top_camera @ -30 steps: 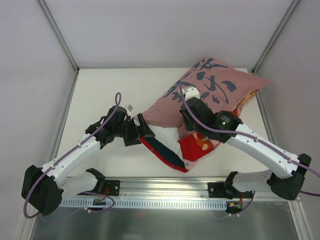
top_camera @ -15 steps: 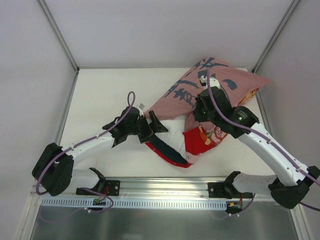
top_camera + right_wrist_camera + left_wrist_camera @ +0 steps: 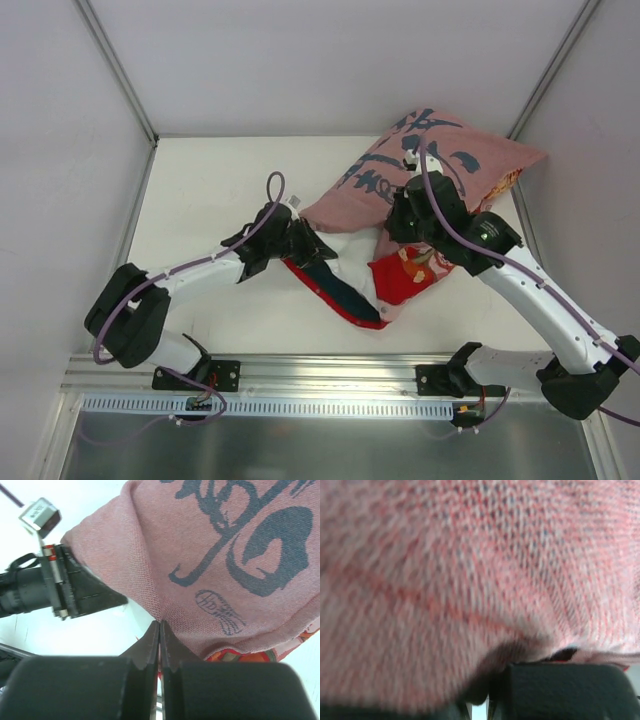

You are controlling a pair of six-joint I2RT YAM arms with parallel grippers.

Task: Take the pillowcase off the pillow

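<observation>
1. The large dusty-pink cloth pillowcase (image 3: 440, 165), printed with big dark-blue brush calligraphy, lies at the far right of the white tabletop (image 3: 210, 180). Its near end is turned back, showing a red floral underside and a dark-blue band.
2. The plump white pillow (image 3: 352, 262) shows only at the near-left mouth of the case, between the dark-blue band and the red underside. The rest of it is covered by the pink cloth.
3. The right gripper (image 3: 159, 625) has its two black fingers pressed together on a raised fold of the pink cloth, near the left edge of the case and just beside the calligraphy.
4. The left gripper (image 3: 315, 247) sits at the near-left edge of the case, touching the cloth where the pink meets the white.
5. The left wrist view is filled with blurred pink weave draped over the fingers, which are pinching the cloth.
</observation>
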